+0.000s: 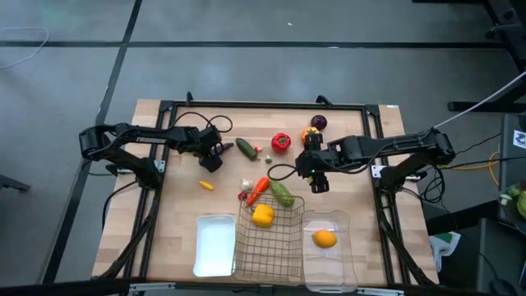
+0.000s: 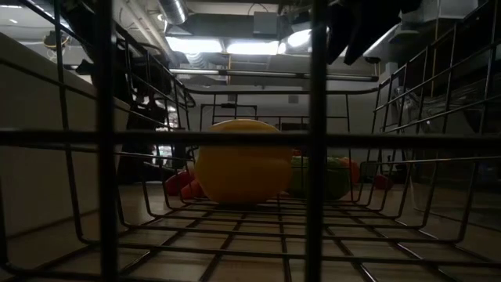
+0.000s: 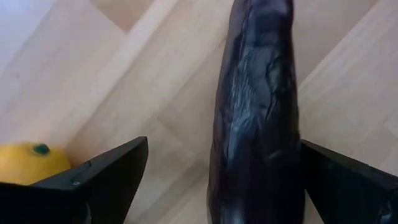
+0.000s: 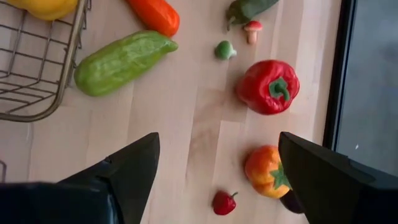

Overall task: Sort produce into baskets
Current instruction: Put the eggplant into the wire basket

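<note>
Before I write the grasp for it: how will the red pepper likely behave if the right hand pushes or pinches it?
The red pepper looks rounded and lobed, so a push would probably roll it unevenly. Its glossy skin may slip between the open right hand. Small pieces like the mushroom lie near, so it might bump them.

eggplant [image 3: 258, 112] cropped (both ends), small yellow pepper half-hidden

Pale wood-grain surface [image 1: 164, 214]. Flat white tray [image 1: 214, 245]. Silvery wire-mesh basket [image 1: 269, 247] holds yellow pepper [image 1: 262, 215]. Clear plastic bin [image 1: 327, 259] holds orange-yellow lemon [image 1: 325, 238]. Glossy red pepper [image 4: 267, 86], green stem. Light green cucumber [image 4: 120, 61]. Dark purple eggplant [image 3: 258, 118].
</note>
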Available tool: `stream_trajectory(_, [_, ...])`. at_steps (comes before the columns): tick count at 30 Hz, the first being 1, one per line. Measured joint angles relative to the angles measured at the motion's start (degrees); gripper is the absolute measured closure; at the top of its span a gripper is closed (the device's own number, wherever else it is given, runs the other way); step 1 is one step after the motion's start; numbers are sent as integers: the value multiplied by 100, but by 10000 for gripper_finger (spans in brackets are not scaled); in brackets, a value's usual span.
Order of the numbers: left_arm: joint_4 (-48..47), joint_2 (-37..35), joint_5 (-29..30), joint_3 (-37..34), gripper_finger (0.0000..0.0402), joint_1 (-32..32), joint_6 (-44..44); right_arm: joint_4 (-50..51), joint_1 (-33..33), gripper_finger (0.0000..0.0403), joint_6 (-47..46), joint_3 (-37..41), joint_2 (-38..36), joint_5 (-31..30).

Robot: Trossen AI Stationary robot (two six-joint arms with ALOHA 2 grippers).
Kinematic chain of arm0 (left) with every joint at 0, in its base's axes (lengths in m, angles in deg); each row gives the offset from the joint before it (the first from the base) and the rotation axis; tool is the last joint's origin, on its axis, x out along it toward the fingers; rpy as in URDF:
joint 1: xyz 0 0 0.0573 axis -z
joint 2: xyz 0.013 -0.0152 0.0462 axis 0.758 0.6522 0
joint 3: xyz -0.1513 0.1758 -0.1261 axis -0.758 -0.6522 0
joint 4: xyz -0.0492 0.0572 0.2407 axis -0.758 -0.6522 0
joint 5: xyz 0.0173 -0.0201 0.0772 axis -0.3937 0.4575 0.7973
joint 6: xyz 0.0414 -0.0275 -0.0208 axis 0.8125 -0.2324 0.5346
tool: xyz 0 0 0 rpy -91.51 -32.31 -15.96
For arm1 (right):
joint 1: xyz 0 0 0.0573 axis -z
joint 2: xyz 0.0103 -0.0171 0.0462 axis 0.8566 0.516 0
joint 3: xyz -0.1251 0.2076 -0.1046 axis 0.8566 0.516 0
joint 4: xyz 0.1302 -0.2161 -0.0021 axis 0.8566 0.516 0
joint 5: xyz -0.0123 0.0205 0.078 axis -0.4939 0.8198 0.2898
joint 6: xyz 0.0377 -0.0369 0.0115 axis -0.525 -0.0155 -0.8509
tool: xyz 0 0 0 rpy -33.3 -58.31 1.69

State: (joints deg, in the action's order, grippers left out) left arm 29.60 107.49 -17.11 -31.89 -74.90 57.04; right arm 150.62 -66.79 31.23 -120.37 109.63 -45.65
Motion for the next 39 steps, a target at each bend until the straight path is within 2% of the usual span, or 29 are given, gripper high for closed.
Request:
stream_trajectory(5, [27,0,-1,-37,21,5,-93,-63,2,75,2,0,0,-2])
stream_trajectory(13, [113,0,-41,-37,106,7,-372,-20,2,75,2,0,2,0])
stream_trajectory(19, [439,-2,-573,-37,167,7,-661,425,2,75,-3,0,4,0])
stream_trajectory(25, [791,0,-678,-37,217,7,-766,654,2,75,-13,2,4,0])
stream_trajectory(31, [973,-2,-910,49,225,7,-777,652,2,75,-15,2,4,0])
stream_trajectory(39, [956,-242,-1368,702,212,7,-868,654,2,75,-17,2,4,0])
